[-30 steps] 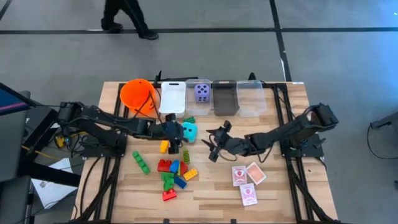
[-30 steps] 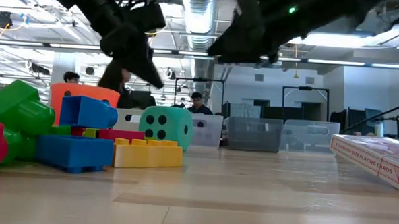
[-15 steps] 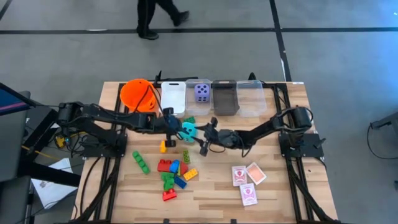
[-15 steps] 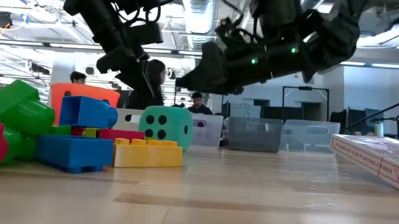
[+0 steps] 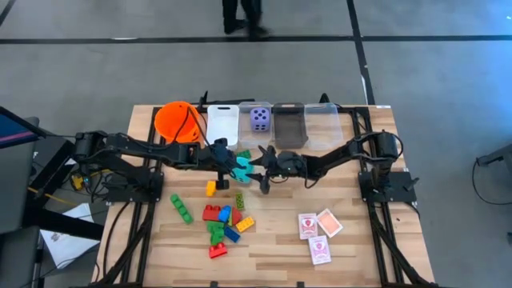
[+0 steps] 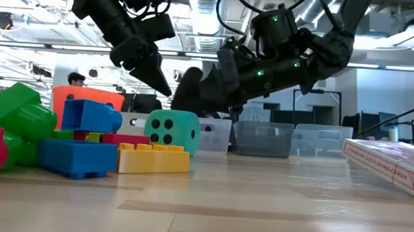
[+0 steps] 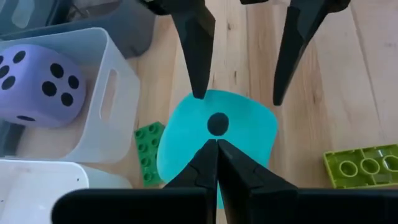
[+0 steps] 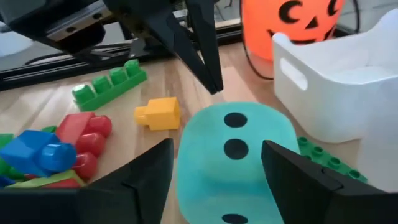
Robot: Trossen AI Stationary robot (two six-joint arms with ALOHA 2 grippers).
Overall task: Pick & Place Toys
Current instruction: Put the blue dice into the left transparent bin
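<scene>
Both arms have closed in on the teal die (image 5: 242, 166) over the last second: the right tool (image 5: 262, 170), which was already close by on the right, now sits just beside the die, while the left tool (image 5: 226, 166) has snapped its fingers together above it. The die rests on the desk (image 5: 360, 240) just in front of the white bin (image 5: 222, 126), with a green brick (image 7: 148, 149) lying against its far side.

From the right wrist camera, the right tool's fingers stand moderately wide, one on either side of the die, not yet touching it. The left tool is fully closed with nothing in it, its tip pointing down at the die's upper face.

As I read it, the step in hand is the right arm's grasp on the die. To do it well, the tool should drop until its fingers bracket the die's flat sides, then close squarely so that it does not twist out. The left tool hangs very close; it should lift clear first, or the two may collide.

Beyond that, the purple die (image 5: 259, 118) already lies in a clear bin (image 5: 259, 130). Coloured bricks (image 5: 222, 222) sit in a loose pile nearer the front edge, a yellow brick (image 5: 211, 189) apart from them, and the playing cards (image 5: 318, 234) off to the right. An orange bucket (image 5: 178, 122) stands at the back left.
</scene>
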